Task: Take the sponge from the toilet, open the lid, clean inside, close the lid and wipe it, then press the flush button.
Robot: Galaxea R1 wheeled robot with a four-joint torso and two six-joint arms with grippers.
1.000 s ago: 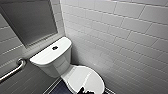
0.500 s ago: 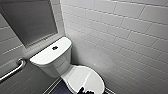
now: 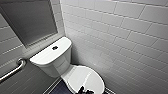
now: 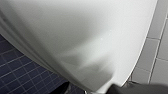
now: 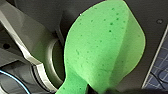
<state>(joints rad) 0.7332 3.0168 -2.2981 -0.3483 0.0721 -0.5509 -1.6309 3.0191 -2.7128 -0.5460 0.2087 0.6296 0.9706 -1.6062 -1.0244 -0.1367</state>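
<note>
- Right wrist view: sponge [image 5: 100, 50] is bright green, pore-speckled and curled, clamped in the jaws of the right gripper [image 5: 100, 90] and fanning out beyond them
- its pinched end is cut off at the frame edge
- the left gripper [image 4: 100, 90] is released; toilet [image 4: 82, 37] just ahead of it is a white blur
- lid [image 3: 86, 78] is down, front edge cut off

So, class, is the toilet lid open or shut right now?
Shut. In the head view the lid lies flat on the toilet, its smooth glossy top facing up.
</note>
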